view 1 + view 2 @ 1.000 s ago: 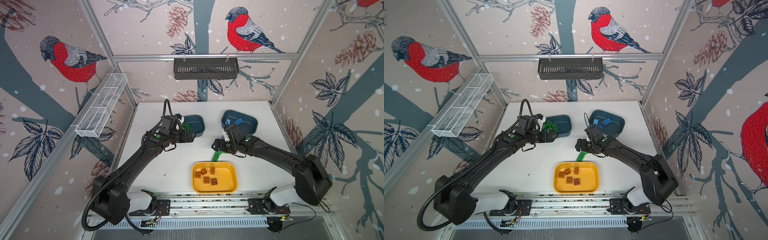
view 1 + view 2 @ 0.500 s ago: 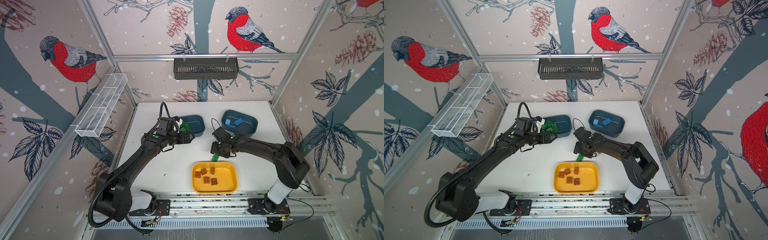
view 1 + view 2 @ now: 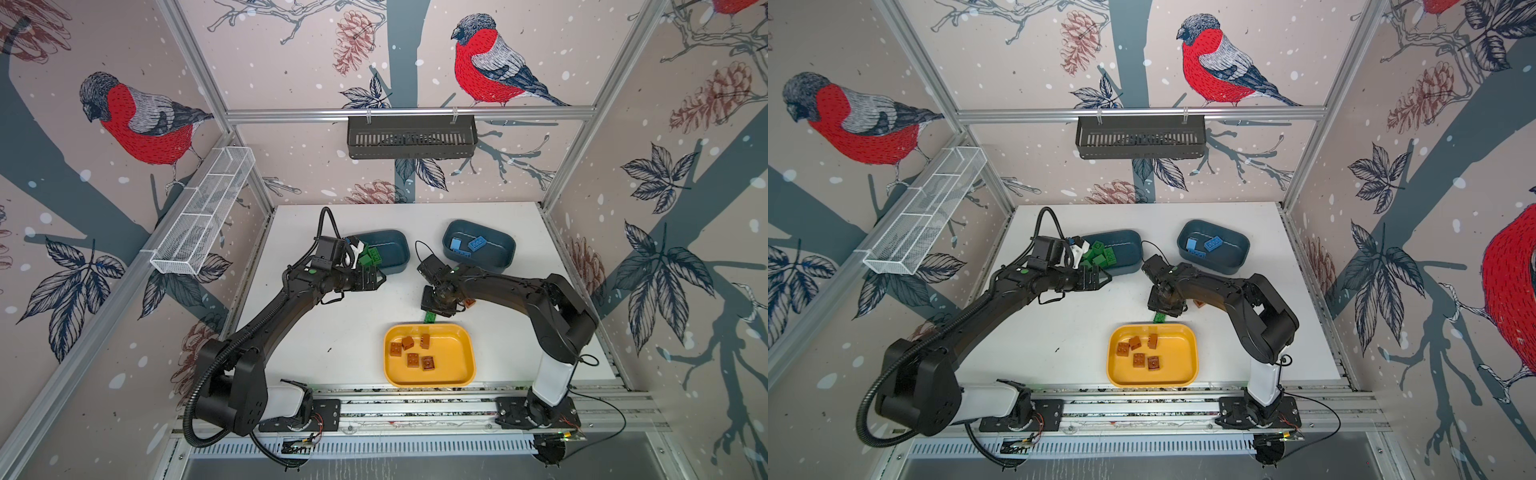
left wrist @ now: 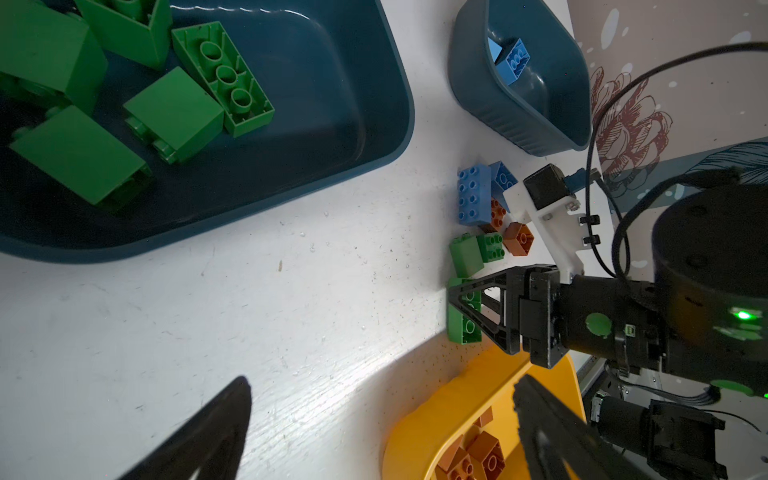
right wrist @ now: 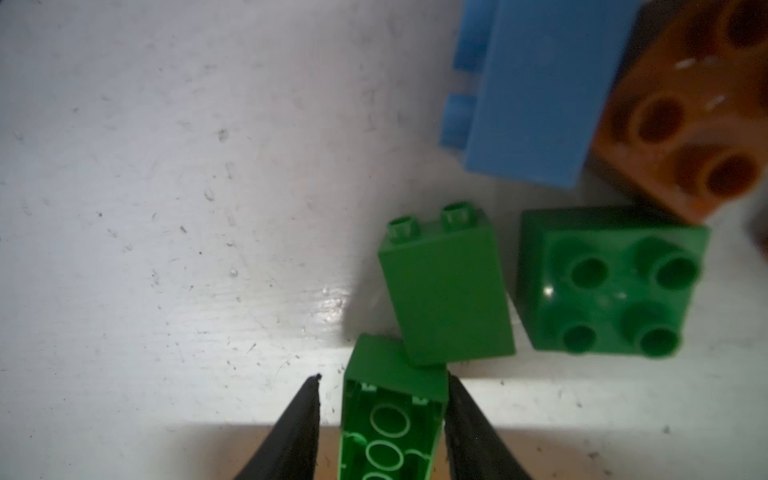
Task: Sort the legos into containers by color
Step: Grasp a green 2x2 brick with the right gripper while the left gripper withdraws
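Beside the yellow tray (image 3: 453,353), at its far rim: we find the green oblong brick (image 5: 390,415) lying on the desk (image 3: 332,332), hollow underside showing, between the jaws of the right arm (image 3: 498,286).
Right jaws: they straddle the brick's long sides. One pad (image 5: 469,440) sits against it and the other leaves a sliver of desk showing, so we judge it not yet clamped.
Left jaws: wide apart and empty, hovering just beside the teal tub of green bricks (image 4: 332,104).
Rest of the sort: five brown bricks lie in the tray and blue ones in the other teal tub (image 3: 498,257). A small mixed cluster sits by the right arm.
Risk, uneven squeeze: we expect the touching pad to shove or twist the brick before the far one meets it.
Risk, neighbour: a green brick on its side (image 5: 446,295) overlaps the oblong one's corner and looks to touch it. A lift could drag it or tip it against the square green brick (image 5: 611,282).
Risk, tray: its rim is just beside the brick, so a low sweep could clip it.
Risk, arms: the way to the green tub runs toward the left arm (image 3: 291,307).
Open room: bare desk lies between tray and green tub. We would lift straight up first.
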Tool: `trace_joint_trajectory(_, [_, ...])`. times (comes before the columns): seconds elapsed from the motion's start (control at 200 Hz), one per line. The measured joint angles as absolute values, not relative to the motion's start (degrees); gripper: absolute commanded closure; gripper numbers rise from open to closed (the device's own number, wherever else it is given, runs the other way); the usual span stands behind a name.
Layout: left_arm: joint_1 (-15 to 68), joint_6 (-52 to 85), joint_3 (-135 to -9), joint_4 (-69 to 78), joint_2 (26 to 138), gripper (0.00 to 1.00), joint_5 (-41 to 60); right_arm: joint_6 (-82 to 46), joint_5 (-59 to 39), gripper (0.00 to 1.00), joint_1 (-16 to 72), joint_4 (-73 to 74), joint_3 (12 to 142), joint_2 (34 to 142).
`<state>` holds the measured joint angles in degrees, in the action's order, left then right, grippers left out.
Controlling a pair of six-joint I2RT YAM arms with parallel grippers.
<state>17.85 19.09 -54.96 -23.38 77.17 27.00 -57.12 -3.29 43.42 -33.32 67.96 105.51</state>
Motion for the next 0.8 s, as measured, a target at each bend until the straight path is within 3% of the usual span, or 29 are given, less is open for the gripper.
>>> trace_joint_trajectory(0.155, [17.74, 18.52, -54.87, -23.66, 77.41, 0.03, 26.98, -56.23, -3.18, 0.54, 44.36, -34.52, 69.95, 107.68])
trace_joint_trajectory(0.505, [17.30, 17.12, -53.58, -24.62, 77.19, 0.03, 27.00, -52.47, 0.36, 0.73, 46.33, -39.42, 74.04, 110.65])
trace_joint_trajectory(0.801, [16.93, 16.67, -53.60, -24.69, 76.42, 0.03, 29.32, -48.47, 3.92, 0.76, 46.44, -44.58, 80.20, 108.64])
